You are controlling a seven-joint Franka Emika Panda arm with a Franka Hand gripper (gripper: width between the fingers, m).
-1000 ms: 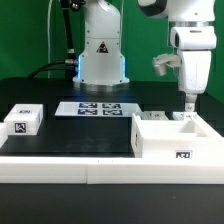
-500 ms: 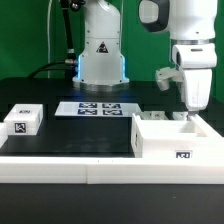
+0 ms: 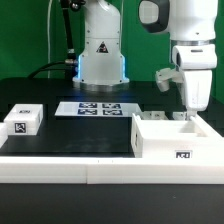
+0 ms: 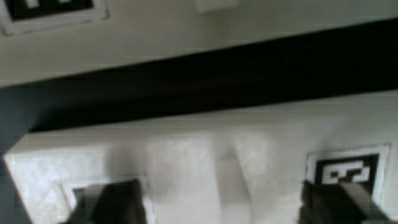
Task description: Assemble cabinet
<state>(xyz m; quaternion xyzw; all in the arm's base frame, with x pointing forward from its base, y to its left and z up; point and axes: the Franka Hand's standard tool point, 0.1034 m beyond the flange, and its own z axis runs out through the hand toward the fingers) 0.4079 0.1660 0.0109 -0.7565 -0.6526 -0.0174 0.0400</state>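
Reaching down just behind the back corner of the cabinet (image 3: 172, 142), on the exterior view's right, the arm (image 3: 190, 60) is seen with its fingers (image 4: 112, 204) lowered around a tagged white panel behind the big white box. The box is set on the counter (image 3: 80, 135) at the exterior view's right, near the front edge. In the wrist view the fingers are spread wide apart, with white plastic and a printed tag beneath them, and nothing is clamped as far as can be told. Little of the assembly is judged to be done: the box lies with its recesses open upward, and no part is seen fitted into it. A small tagged block (image 3: 22, 121) is left loose at the exterior view's left, well apart from the box and to the left of the marker board (image 3: 98, 108). Taking hold of the white panel and every fitting step are judged to remain.
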